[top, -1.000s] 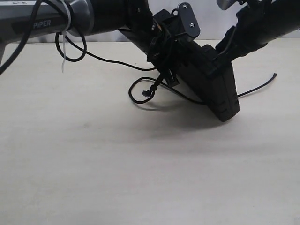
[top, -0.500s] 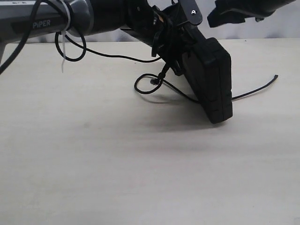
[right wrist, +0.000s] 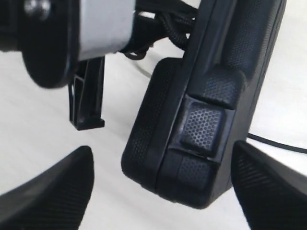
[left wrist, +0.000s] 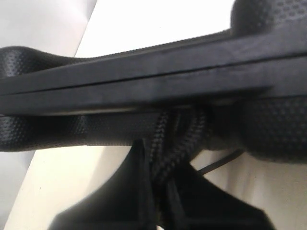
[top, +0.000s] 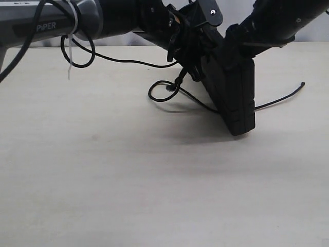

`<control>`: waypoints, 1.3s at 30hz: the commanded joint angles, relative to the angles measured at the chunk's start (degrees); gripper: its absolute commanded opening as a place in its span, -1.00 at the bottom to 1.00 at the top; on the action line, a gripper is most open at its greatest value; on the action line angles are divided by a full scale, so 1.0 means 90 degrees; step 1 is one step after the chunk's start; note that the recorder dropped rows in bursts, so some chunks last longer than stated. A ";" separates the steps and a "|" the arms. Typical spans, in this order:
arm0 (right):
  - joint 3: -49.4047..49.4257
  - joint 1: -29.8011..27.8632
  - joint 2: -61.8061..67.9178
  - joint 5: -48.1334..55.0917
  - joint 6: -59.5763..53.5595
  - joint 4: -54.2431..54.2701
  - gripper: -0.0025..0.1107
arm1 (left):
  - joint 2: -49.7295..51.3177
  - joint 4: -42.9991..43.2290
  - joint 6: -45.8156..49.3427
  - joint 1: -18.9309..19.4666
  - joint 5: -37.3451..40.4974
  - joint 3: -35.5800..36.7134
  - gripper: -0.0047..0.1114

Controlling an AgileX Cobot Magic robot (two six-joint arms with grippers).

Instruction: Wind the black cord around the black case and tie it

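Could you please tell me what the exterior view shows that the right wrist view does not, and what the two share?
Only the exterior view shows the cord's loose tip far out on the table, and the left arm with its white tie. Only the right wrist view shows the latch on the case up close, and the right hand's fingers spread wide on either side of the case without touching it. Both show the case tilted on edge, with cord bunched at its upper part.
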 commanded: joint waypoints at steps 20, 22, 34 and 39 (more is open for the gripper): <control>-0.0019 0.0417 0.0358 -0.0389 0.1099 -0.1888 -0.88 | -0.0017 -0.0100 -0.0021 -0.0082 -0.0149 -0.0011 -0.92; -0.0019 0.0370 0.0333 -0.0389 0.1099 -0.1691 -0.89 | -0.0017 -0.0131 -0.0049 -0.0082 -0.0204 -0.0011 -0.92; 0.0107 -0.0840 0.0362 -0.0260 0.0527 -0.0219 -0.89 | -0.0071 -0.0217 -0.0481 -0.0082 -0.0863 -0.0011 -0.92; 0.0204 -0.0840 0.0388 -0.0359 0.0527 -0.0254 -0.89 | -0.0071 -0.0217 -0.0481 -0.0070 -0.0836 -0.0011 -0.62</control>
